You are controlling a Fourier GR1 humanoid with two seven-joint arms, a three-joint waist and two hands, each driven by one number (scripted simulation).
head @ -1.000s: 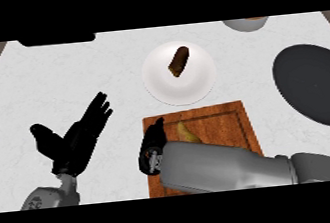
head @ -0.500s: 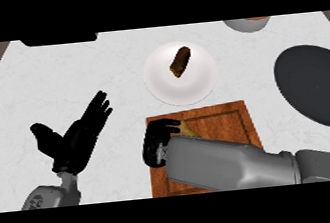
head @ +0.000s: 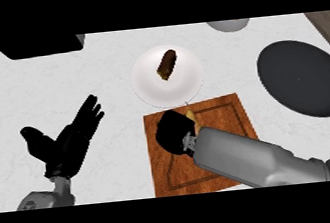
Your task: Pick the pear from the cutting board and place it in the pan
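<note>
The yellow pear (head: 189, 116) is held over the wooden cutting board (head: 227, 112) and only a sliver of it shows past my right hand (head: 175, 131). That hand is curled over the pear at the board's upper left part. My grey right forearm crosses the board from the lower right. The dark round pan (head: 303, 77) sits at the right, apart from the board. My left hand (head: 67, 140) rests open at the left, fingers up, holding nothing.
A white plate (head: 184, 84) with a brown piece of food (head: 167, 64) stands just behind the board. A grey bowl (head: 228, 25) is at the back edge, and a black appliance (head: 39, 46) at the back left.
My right hand has moved up the board and closed over the pear, which now shows less. The left hand has stayed where it was.
</note>
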